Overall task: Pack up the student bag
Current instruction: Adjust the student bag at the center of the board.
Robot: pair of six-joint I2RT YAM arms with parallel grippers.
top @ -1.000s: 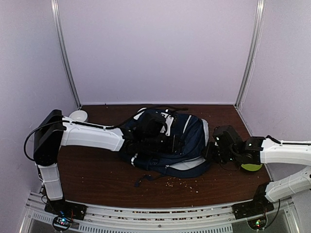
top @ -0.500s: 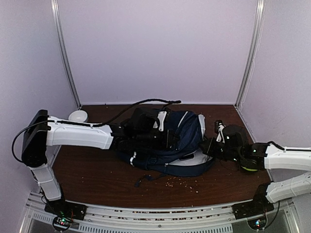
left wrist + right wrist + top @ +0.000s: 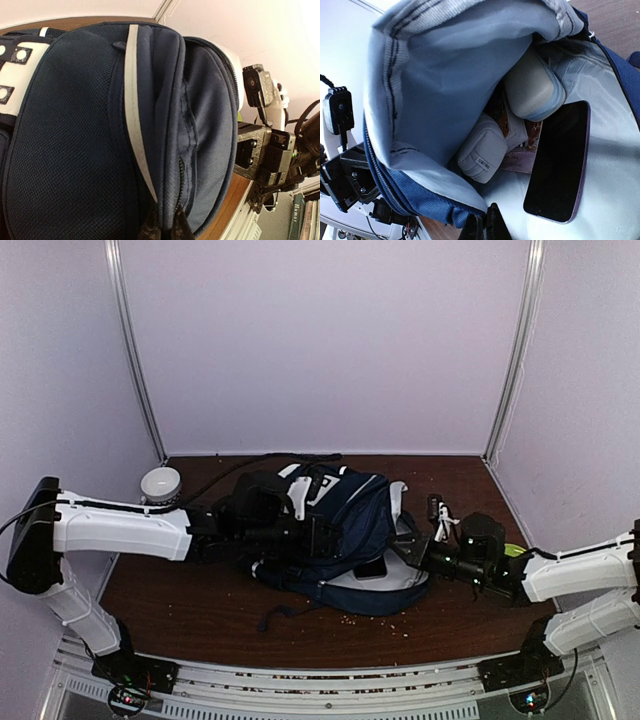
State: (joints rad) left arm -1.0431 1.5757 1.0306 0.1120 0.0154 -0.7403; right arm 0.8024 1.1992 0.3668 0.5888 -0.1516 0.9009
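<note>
The student bag (image 3: 345, 525) lies at the middle of the bench (image 3: 190, 605), toward the back edge. My left end effector (image 3: 165, 231) is clamped on its outer seam, my right end effector (image 3: 484, 226) on the mouth's lip. A phone (image 3: 557, 162), white pouch (image 3: 479, 159) and pale case (image 3: 534, 87) sit inside; I judge packing nearly done, zipping left.
</note>
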